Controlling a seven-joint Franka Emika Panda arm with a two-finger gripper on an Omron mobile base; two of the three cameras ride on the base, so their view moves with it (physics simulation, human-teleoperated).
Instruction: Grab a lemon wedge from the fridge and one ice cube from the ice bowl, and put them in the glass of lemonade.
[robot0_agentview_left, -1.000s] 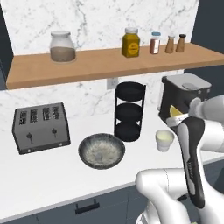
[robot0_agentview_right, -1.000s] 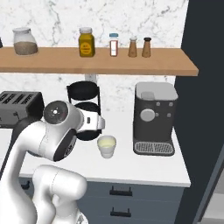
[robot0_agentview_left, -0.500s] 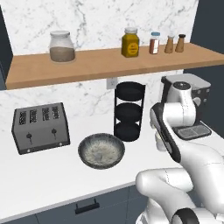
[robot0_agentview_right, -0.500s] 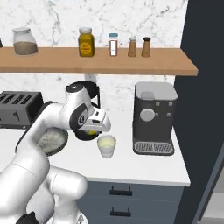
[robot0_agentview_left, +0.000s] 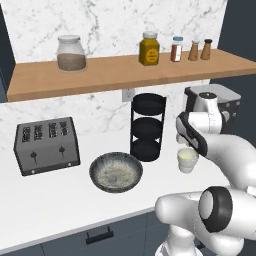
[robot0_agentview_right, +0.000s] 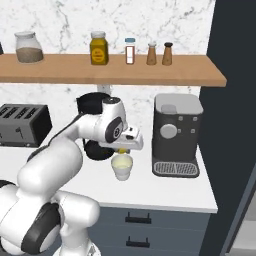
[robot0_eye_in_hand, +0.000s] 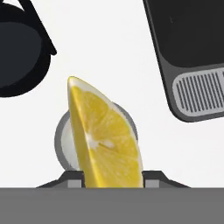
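Gripper (robot0_agentview_right: 123, 149) clamped on the lemon wedge (robot0_eye_in_hand: 106, 138), hanging directly over the glass of lemonade (robot0_agentview_right: 122, 166). Glass sits on the white counter (robot0_agentview_left: 60, 192) between the black tiered rack (robot0_agentview_left: 147, 127) and coffee machine (robot0_agentview_right: 176, 134). Ice bowl (robot0_agentview_left: 116, 171) left of the rack, by the toaster (robot0_agentview_left: 47, 145).

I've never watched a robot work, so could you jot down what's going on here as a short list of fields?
holding: lemon wedge, pinched in the tool
tool position: just above the cup
cup: on the counter, between rack and coffee machine
ice bowl: on the counter, near the toaster
shelf: jars and shakers
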